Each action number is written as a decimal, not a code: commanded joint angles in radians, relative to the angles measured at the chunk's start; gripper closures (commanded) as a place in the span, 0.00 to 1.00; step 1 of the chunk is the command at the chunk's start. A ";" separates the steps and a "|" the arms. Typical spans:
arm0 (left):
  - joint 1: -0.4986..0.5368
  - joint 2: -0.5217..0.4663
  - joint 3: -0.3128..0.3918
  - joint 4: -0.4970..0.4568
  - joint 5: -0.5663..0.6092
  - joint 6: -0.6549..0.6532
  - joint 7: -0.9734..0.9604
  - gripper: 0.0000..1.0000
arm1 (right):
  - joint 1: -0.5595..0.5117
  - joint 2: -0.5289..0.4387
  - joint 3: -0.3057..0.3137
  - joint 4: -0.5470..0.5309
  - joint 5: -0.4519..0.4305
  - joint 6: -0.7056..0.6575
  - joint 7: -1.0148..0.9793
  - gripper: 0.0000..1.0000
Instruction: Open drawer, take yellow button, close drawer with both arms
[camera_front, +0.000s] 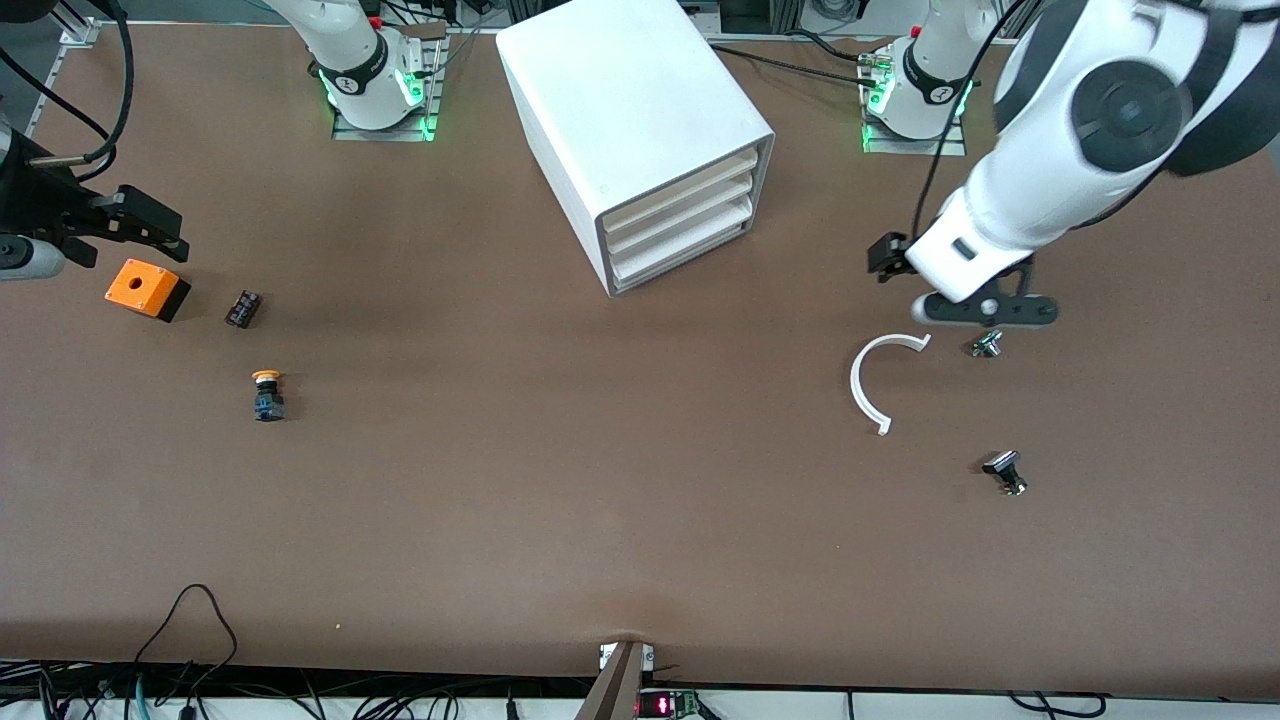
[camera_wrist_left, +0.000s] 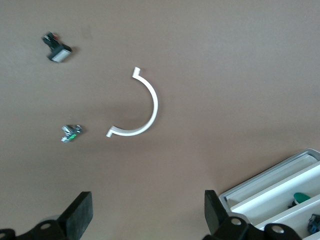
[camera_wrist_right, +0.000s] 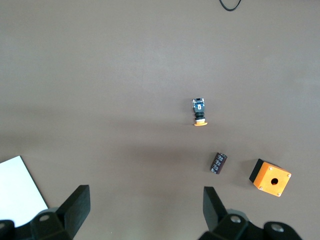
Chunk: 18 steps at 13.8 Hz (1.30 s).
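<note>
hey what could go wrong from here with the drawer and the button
The button lies out on the table near the orange box and a small black part; a grasp could catch the wrong piece. The drawer looks shut, and both the left end effector and right end effector are away from it, open.

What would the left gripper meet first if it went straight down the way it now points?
Probably bare table. The left gripper, fingers open, points down at brown surface between the white arc and the cabinet; nothing lies between its fingers, though depth is unclear.
</note>
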 joint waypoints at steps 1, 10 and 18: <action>-0.066 -0.098 0.159 -0.091 -0.050 0.047 0.173 0.01 | -0.005 -0.020 0.004 0.002 0.006 -0.022 0.066 0.00; -0.060 -0.194 0.284 -0.151 -0.061 0.015 0.352 0.01 | -0.151 -0.060 0.183 0.002 -0.004 -0.036 0.114 0.00; -0.063 -0.116 0.272 -0.062 -0.060 0.013 0.339 0.01 | -0.046 -0.081 0.059 0.002 -0.003 -0.049 0.064 0.00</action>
